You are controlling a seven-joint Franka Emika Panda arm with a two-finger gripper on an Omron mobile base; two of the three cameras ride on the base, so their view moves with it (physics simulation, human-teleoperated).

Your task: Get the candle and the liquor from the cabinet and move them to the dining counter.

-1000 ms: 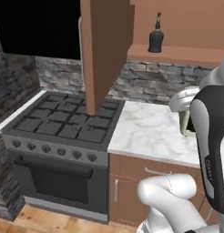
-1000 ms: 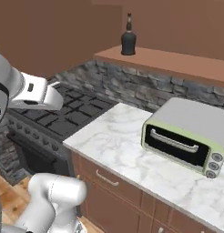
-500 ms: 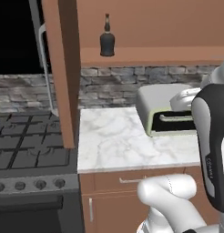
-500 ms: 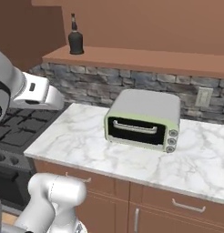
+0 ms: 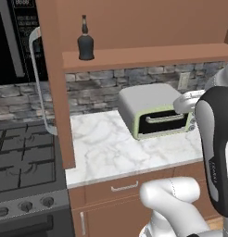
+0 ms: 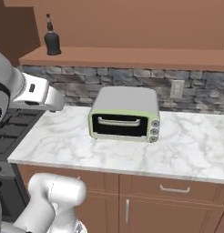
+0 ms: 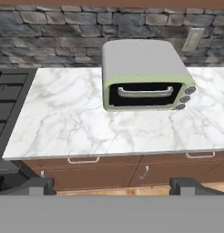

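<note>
Item: liquor [image 5: 85,44], a small black bottle with a thin neck. It stood upright on the wooden shelf [image 5: 148,54] of the open cabinet, near the shelf's left end, well above the bench [image 6: 77,141]. The cabinet door [image 5: 55,83] hung open edge-on beside it, with its long silver handle [image 5: 36,83] facing the stove [image 5: 23,166].

Item: candle. No candle could be made out on the visible stretch of shelf.

Item: gripper [image 7: 109,186]. Its two dark fingers [image 7: 36,185] were spread wide with nothing between them. They pointed down at the marble bench and the toaster oven [image 7: 143,75], well below the bottle.

Step in hand, as judged: the approach to the cabinet, before any grasp; neither item had reached the dining counter. The next move would call for raising the hand to shelf height, bringing the spread fingers level with the squat body of the bottle, and closing on it without tipping it.

Views compared: both base views took in the shelf and the bottle. The left base view also showed the door, the handle and the stove burners. The right base view showed the wall outlet [image 6: 177,89] and more bench to the right of the oven. The hand view stopped at the stone backsplash [image 7: 63,22] and showed the drawer pulls [image 7: 83,160] under the bench edge.
</note>
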